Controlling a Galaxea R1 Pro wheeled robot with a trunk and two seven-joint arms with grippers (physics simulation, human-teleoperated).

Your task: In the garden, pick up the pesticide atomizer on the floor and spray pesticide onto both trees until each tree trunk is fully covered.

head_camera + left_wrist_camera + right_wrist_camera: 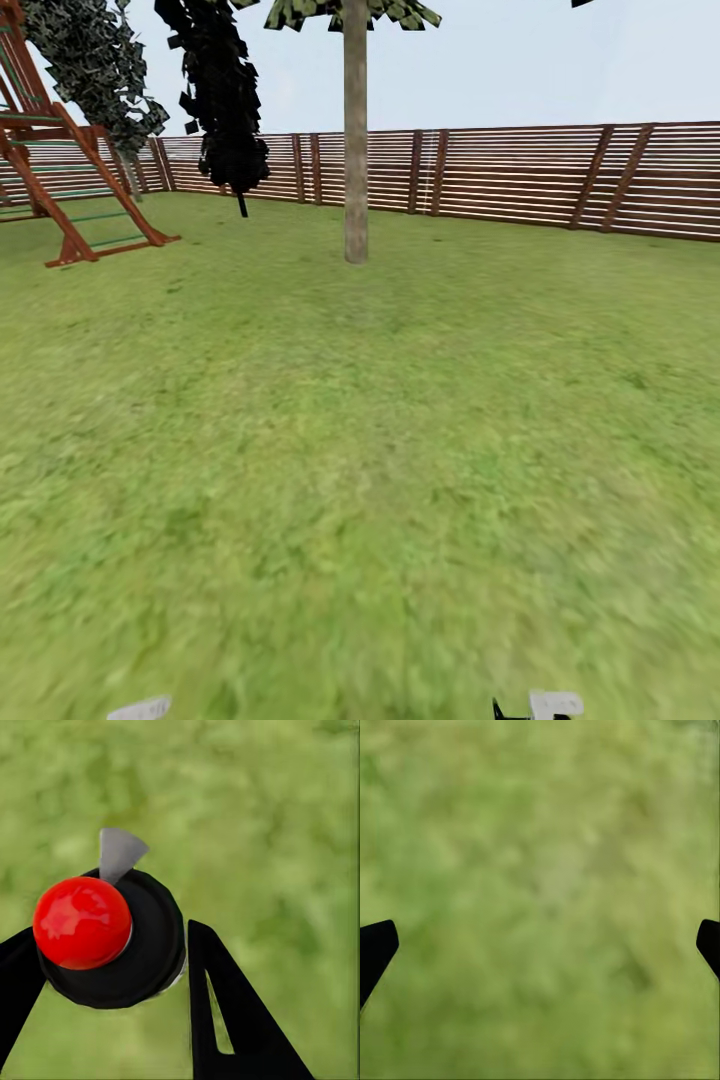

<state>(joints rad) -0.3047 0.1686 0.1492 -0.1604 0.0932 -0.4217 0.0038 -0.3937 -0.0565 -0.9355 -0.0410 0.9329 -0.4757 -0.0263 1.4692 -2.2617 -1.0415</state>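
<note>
One tree trunk (355,150) ahead on lawn (360,450); my L tool (112,952) clamps atomizer (112,941), R tool (540,945) spread wide.

Tree (355,130) crown cropped at head view's top edge. Atomizer (112,937) body hidden beneath own cap, between left gripper (105,967) fingers. Right gripper (540,945) fingertips cropped at frame sides; lawn (547,870) beyond blurred.
</note>
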